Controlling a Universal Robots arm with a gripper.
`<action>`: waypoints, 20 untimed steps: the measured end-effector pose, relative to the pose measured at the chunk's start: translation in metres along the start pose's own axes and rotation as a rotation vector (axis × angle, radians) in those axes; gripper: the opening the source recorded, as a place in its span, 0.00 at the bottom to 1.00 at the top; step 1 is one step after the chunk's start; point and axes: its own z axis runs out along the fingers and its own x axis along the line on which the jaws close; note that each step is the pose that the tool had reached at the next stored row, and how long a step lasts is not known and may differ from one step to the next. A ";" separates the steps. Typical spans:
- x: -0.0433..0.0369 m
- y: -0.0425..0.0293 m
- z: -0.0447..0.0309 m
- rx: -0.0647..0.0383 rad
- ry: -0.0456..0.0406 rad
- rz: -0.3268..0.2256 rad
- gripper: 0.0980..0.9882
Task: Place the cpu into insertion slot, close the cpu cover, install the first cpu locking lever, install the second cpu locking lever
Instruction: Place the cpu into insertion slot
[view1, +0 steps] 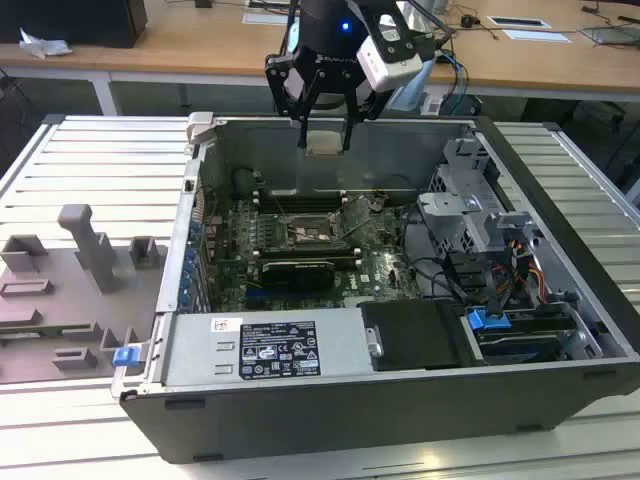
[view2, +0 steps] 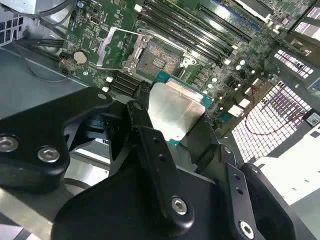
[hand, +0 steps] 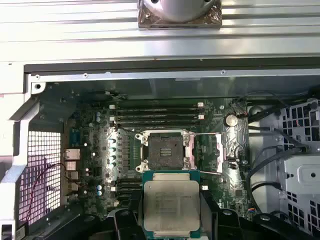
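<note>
My gripper (view1: 325, 138) hangs above the open computer case, shut on the cpu (view1: 325, 141), a pale silver-beige square. In both wrist views the cpu (view2: 176, 109) (hand: 171, 202) sits flat between the black fingers (view2: 143, 116), its metal top showing. The insertion slot (view1: 305, 233) (view2: 158, 60) (hand: 164, 150) is a dark square socket on the green motherboard, uncovered and well below the chip. The cpu cover (view2: 118, 46) (hand: 231, 150) stands swung open beside the socket, on the coin battery's side.
Long black memory slots (hand: 157, 112) run along the socket's far side. A labelled power supply (view1: 265, 347) lines the case's near wall. A grey drive cage with cables (view1: 480, 225) fills the exterior view's right. A grey fixture plate (view1: 70, 290) lies at its left.
</note>
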 end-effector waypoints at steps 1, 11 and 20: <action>0.0000 0.0000 0.0000 0.000 0.0000 0.000 0.50; 0.0000 0.0000 0.0000 -0.001 -0.0026 0.029 0.50; 0.0001 0.0000 0.0000 -0.001 -0.0048 0.054 0.50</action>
